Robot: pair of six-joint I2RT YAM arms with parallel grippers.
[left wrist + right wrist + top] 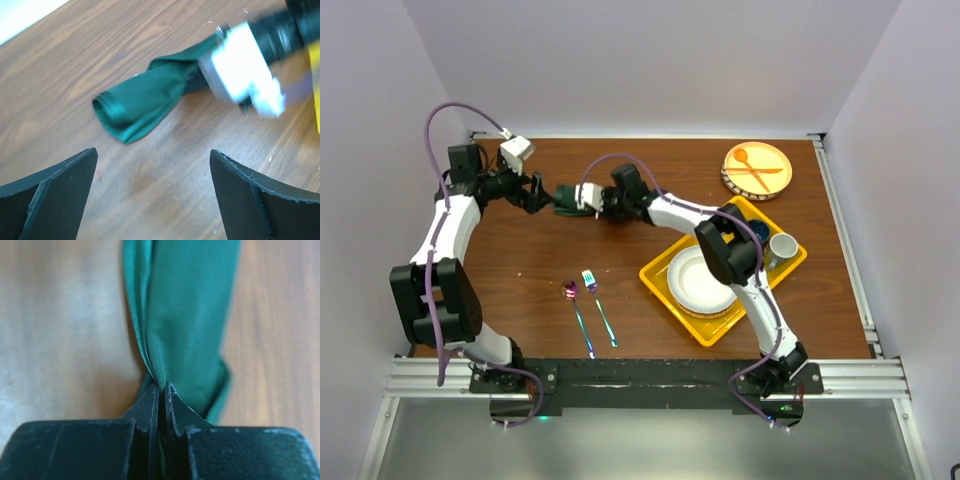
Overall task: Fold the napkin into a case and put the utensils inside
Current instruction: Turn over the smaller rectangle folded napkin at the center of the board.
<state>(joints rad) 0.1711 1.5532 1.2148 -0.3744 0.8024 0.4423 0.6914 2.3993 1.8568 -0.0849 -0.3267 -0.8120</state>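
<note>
Presently clamped in right jaws: folded napkin [190, 315], by a thin fold; left jaws apart, empty. Risks slipping free or dragging crumpled on any pull.

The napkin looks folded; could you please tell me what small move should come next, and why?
Probably set the napkin down with the right pincer and open it, the left staying clear. The right pincer is shut on one end, and the cloth is folded into a strip, so it likely needs laying down and letting go.
</note>
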